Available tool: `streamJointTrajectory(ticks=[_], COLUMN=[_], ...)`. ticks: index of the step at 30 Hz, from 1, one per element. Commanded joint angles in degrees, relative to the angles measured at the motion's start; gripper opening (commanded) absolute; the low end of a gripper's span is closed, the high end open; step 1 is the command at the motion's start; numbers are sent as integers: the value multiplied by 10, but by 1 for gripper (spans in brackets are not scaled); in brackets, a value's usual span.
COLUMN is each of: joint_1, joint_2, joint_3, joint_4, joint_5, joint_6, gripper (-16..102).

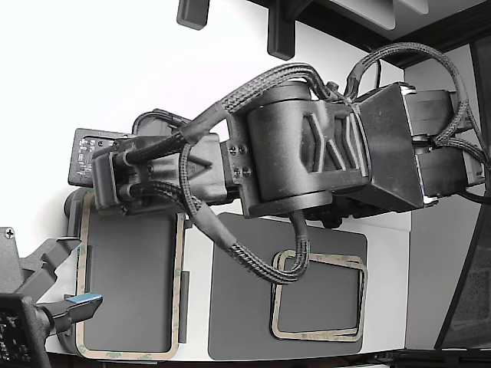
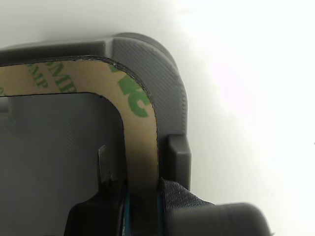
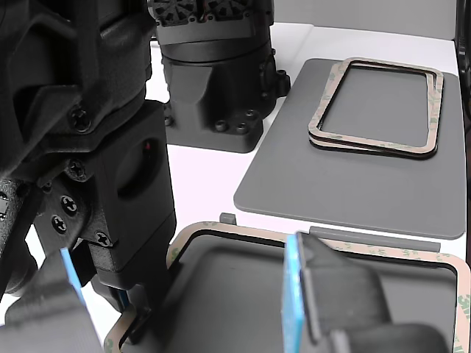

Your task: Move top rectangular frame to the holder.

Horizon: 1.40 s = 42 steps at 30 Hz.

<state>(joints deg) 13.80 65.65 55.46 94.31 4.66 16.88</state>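
A tan frame (image 1: 130, 355) with green print lies on the dark grey holder (image 1: 126, 284) at the exterior view's left. My gripper (image 2: 142, 206) is at the frame's far corner on the holder. Its two fingers stand on either side of the tan strip (image 2: 140, 142), shut on it, next to a raised tab (image 2: 177, 157). In the exterior view the wrist body hides the fingertips. In the other view the frame (image 3: 368, 248) sits inside the holder's tabs (image 3: 228, 218), with my gripper (image 3: 136, 309) on its near corner.
A grey mat (image 1: 245, 307) lies to the exterior view's right of the holder and bears a stack of more tan frames (image 1: 318, 333). A second arm's blue-padded finger (image 1: 84, 299) hovers over the holder's near side. An arm base (image 3: 217, 73) stands behind.
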Motion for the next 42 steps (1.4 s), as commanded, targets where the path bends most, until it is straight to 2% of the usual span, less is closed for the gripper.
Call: streamJointTrajectory(ticks=[1, 42], joint_1=[-10, -11], joint_2=[11, 11], joint_3=[-10, 9], joint_4=[5, 4], joint_5=[0, -2], joint_6=[-4, -6], gripper=[-10, -10])
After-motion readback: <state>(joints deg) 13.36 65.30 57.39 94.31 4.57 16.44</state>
